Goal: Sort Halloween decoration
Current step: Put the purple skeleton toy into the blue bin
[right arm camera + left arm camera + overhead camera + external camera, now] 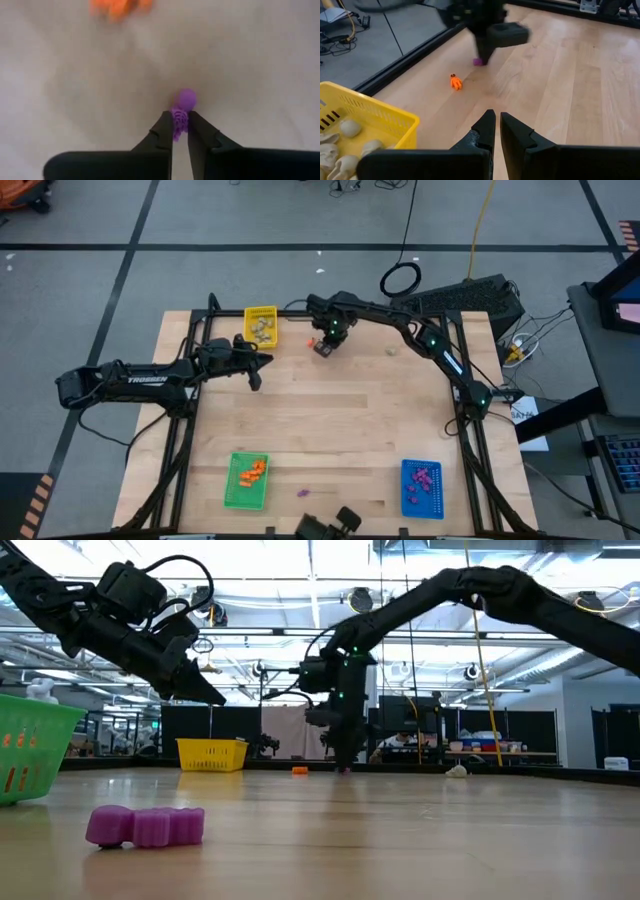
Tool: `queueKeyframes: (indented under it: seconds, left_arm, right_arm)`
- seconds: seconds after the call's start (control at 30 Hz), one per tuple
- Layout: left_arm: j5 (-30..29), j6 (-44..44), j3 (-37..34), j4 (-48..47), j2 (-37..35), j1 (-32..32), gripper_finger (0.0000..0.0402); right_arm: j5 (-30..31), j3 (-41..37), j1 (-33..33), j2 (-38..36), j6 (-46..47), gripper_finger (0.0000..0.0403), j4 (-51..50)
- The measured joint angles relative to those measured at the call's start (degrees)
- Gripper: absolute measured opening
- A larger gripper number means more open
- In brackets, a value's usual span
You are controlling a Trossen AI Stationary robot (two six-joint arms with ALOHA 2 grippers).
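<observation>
My right gripper (180, 131) points down at the table's far middle, shut on a tiny purple skeleton trinket (183, 107), also seen in the left wrist view (479, 61). A small orange trinket (455, 82) lies on the wood just beside it, toward the yellow tray (262, 326), which holds beige trinkets. My left gripper (497, 125) hovers shut and holding nothing above the table at far left, next to that tray. Another purple trinket (145, 826) lies near the front edge. My right gripper pinches the purple trinket's ribbed body (178, 120) between its two fingertips, coming from above and pointing down. The round head (187, 97) sticks out past the fingertips. The trinket appears to be at the table's surface (479, 61); I cannot tell whether it is lifted.
A green tray (247, 480) with orange trinkets stands at the near left, a blue tray (422, 487) with purple ones at the near right. A small beige piece (392, 350) lies at the far right of the wood. Bare wood fills the middle.
</observation>
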Motion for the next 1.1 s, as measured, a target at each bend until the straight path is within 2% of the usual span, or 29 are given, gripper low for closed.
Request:
queueKeyframes:
  seconds: [0.2, 0.5, 0.7, 0.93, 1.1]
  left_arm:
    - [0.00, 0.17, 0.00, -0.18, 0.00, 0.01, 0.0025]
    - [0.02, 0.37, 0.00, -0.49, 0.00, 0.00, 0.0025]
    - [0.03, 0.55, 0.00, -0.47, 0.00, 0.00, 0.0025]
    - [0.12, 0.40, 0.00, -0.48, 0.00, 0.01, 0.0025]
    - [0.13, 0.37, 0.00, -0.49, 0.00, 0.01, 0.0025]
  right_arm:
    - [0.40, 0.11, 4.29, -3.92, -2.26, 0.0007, -1.82]
    - [0.35, 0.03, 11.87, -3.99, -3.77, 0.0005, -2.29]
    - [1.25, -0.21, 19.79, -6.06, -3.09, 0.0005, -5.23]
    - [4.88, -6.67, 30.48, -9.43, 1.05, 0.0004, -1.80]
    - [6.33, -16.36, 37.45, -14.80, 7.79, 0.0004, 1.50]
